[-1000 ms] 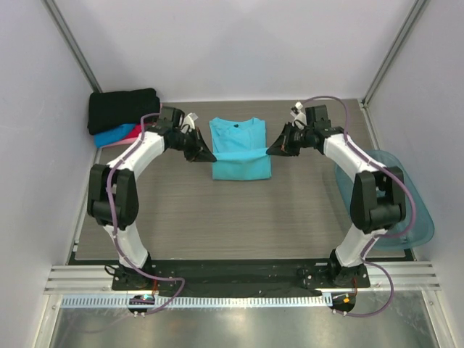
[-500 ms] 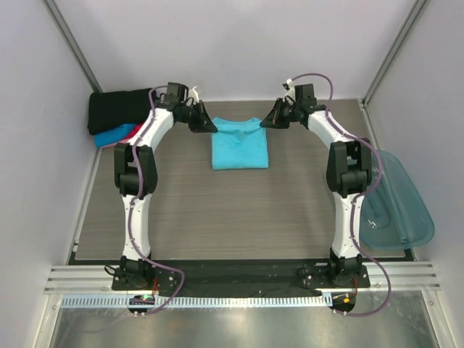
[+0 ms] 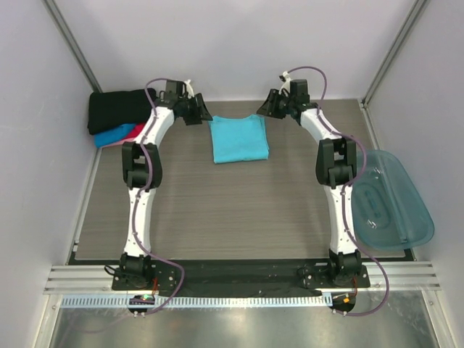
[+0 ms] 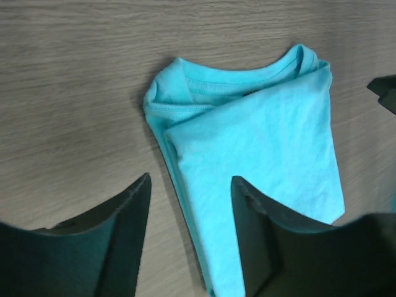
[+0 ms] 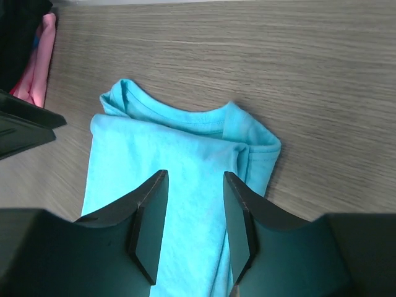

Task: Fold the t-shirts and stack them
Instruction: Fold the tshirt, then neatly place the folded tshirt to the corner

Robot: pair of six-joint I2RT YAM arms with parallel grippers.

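Folded turquoise tee (image 3: pixel 239 139), prob. loose, near open jaws

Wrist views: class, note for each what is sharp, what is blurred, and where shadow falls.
Left wrist: the turquoise t-shirt is sharp, the left fingers soft-edged, and a thin shadow lies along the shirt's left edge. Right wrist: shirt and tabletop grain sharp, right fingers soft-edged, light even.
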